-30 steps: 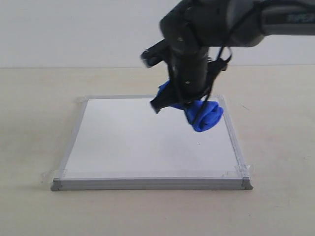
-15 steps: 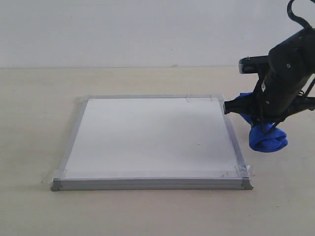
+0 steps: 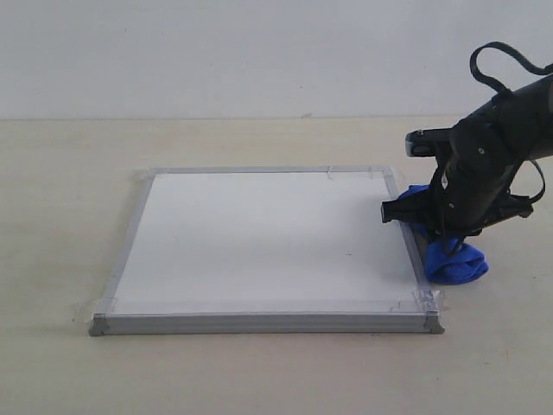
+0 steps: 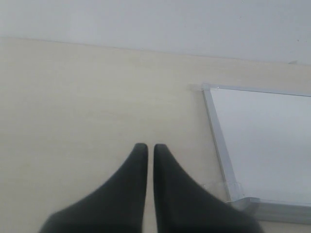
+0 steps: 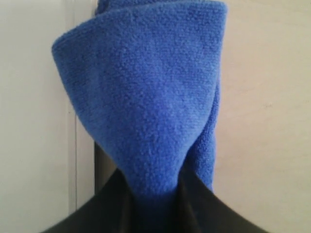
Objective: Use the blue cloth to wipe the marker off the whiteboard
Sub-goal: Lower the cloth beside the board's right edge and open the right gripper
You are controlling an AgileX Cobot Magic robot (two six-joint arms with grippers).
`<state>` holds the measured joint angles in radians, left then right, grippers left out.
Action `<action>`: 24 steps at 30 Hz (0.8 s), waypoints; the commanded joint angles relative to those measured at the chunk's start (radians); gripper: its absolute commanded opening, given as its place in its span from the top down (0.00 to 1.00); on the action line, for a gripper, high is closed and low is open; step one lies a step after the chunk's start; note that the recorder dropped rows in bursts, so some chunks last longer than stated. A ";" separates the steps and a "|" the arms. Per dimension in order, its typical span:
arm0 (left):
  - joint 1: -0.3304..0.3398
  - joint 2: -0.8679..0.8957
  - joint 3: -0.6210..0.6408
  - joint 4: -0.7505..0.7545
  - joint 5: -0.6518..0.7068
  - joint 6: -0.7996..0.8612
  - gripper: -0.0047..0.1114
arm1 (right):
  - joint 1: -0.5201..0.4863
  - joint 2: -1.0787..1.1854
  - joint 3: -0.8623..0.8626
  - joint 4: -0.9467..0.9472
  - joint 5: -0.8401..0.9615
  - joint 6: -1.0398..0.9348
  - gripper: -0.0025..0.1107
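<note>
The pale wooden bench (image 3: 259, 380) carries the rectangular silver-framed whiteboard (image 3: 259, 238). No red marker line shows on it, so wiping looks done. Right fingers (image 5: 97, 216) clench the royal-blue microfibre cloth (image 3: 456, 262) just off the board's right edge. The left fingers (image 4: 136, 184) are pressed together, empty. Faint residue is too small to judge.

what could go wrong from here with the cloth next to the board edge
1. The blue cloth hangs from the right hand, right beside the frame of the whiteboard; a sideways move could snag the taped corner and shift the board.
2. Only a bunched fold sits between the fingers, so the cloth may slip out.
</note>
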<state>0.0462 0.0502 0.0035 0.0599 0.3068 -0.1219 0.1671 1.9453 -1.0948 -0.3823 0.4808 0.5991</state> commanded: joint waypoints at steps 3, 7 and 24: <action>0.001 -0.004 -0.003 -0.007 -0.011 0.004 0.92 | -0.008 0.000 0.002 -0.008 0.003 0.005 0.87; 0.001 -0.004 -0.003 -0.007 -0.011 0.004 0.92 | -0.008 0.000 0.002 0.000 0.005 -0.008 0.59; 0.001 -0.004 -0.003 -0.007 -0.011 0.004 0.92 | -0.008 -0.138 -0.002 0.011 0.024 -0.082 0.49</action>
<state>0.0462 0.0502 0.0035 0.0599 0.3068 -0.1219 0.1647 1.8467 -1.0948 -0.3757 0.4969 0.5454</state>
